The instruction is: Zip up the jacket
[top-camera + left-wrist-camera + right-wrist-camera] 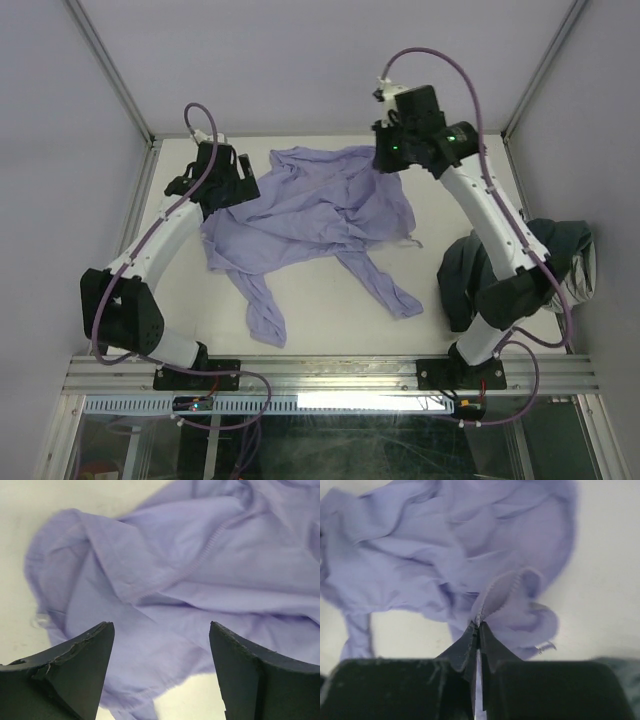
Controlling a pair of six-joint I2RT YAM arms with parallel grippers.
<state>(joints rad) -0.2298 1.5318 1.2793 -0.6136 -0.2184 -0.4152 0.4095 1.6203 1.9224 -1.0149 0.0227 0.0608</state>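
Observation:
The lavender jacket (310, 215) lies crumpled on the white table, sleeves trailing toward the near edge. My right gripper (479, 624) is shut on a fold of the jacket's edge by the zipper teeth (500, 587), lifting it at the jacket's far right corner (385, 160). My left gripper (161, 630) is open and empty, hovering over the jacket's left side (165, 580); in the top view it is at the jacket's far left edge (232, 180).
A dark grey-green bunched garment (560, 265) lies at the table's right edge behind the right arm. A drawstring tip (414, 241) sticks out at the jacket's right. White walls enclose the table on three sides.

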